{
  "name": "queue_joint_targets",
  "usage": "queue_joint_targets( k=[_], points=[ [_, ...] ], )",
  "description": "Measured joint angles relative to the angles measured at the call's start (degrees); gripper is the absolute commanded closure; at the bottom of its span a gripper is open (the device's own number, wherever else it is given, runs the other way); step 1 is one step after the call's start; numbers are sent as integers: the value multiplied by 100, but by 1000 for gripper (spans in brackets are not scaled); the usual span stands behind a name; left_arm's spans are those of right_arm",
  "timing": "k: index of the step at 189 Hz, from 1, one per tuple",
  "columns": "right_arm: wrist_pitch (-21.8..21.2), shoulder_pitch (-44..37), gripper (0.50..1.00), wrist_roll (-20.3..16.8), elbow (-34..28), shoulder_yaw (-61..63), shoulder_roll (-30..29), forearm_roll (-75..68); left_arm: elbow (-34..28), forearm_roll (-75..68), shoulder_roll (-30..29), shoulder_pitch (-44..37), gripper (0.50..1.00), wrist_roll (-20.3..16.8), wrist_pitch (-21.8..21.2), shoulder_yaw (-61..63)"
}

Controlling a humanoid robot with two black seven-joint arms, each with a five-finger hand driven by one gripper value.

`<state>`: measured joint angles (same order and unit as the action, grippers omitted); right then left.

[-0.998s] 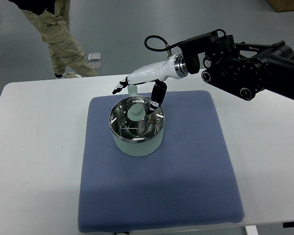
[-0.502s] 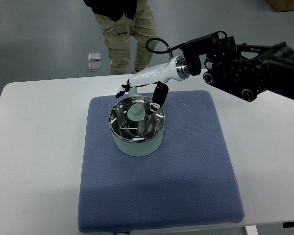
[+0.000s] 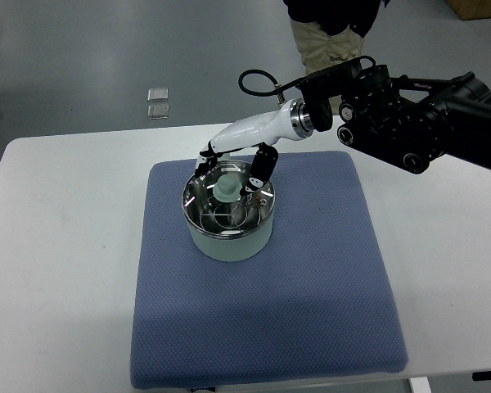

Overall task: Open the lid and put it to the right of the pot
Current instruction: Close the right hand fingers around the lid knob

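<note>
A pale green pot stands on the blue mat, left of its middle. Its shiny lid sits on it, with a pale green knob on top. My right hand hovers over the back of the lid, just above the knob. Its fingers are spread, the thumb to the knob's right and the other fingers to its left, holding nothing. The black right arm comes in from the right edge. The left arm does not show.
The mat lies on a white table. A person stands behind the table's far edge, near the right arm. Two small flat packets lie on the floor beyond the table.
My right hand has dropped closer to the lid, and its fingers now straddle the knob. The person has walked from the left to the right behind the table.
</note>
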<state>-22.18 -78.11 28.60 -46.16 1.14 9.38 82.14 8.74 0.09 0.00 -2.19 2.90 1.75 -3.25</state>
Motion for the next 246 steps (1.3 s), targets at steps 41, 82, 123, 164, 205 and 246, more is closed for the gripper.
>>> queue_joint_targets(
  k=[41,82,123,164,205,246],
  points=[
    [110,90,740,3,14,-7,2,13,9,0,0,0,500,0,-6,0],
    [125,93,779,5,18,-3,2,13,14,0,0,0,500,0,-2,0],
    [126,102,842,7,20,-1,-15,13,14,0,0,0,500,-1,0,0],
    [138,114,918,14,34,-7,-15,13,36,0,0,35,500,-10,5,0],
    [161,214,977,83,60,-13,-6,11,60,0,0,43,500,-10,6,0],
    [277,327,1000,102,63,-9,10,10,49,0,0,43,500,-10,0,-9]
  ],
)
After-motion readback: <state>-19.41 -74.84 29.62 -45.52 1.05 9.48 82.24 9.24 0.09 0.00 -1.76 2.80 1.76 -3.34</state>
